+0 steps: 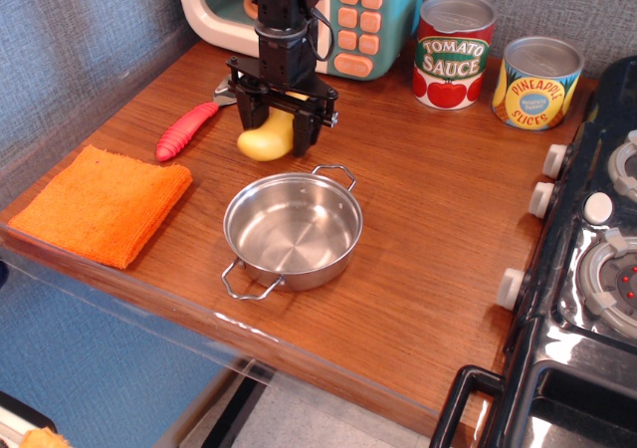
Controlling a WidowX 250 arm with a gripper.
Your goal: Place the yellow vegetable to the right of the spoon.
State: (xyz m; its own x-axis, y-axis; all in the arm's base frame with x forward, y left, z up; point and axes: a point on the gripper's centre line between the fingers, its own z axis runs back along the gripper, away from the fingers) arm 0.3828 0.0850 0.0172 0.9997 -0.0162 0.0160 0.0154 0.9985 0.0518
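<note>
A wooden counter [418, 219] holds a steel pan [292, 231]. Behind it, the black gripper [272, 129] pinches the yellow vegetable [263, 139] (bulbous end down), just right of the red-handled spoon [189, 126].

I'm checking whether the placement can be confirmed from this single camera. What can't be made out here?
- Spoon: its bowl is partly hidden behind the gripper; the red handle shows.
- Yellow vegetable: its upper part is hidden between the fingers; whether it touches the table cannot be told.
- Toy microwave: cut off by the top edge, partly covered by the arm.
- Stove: cut off by the right edge.
</note>
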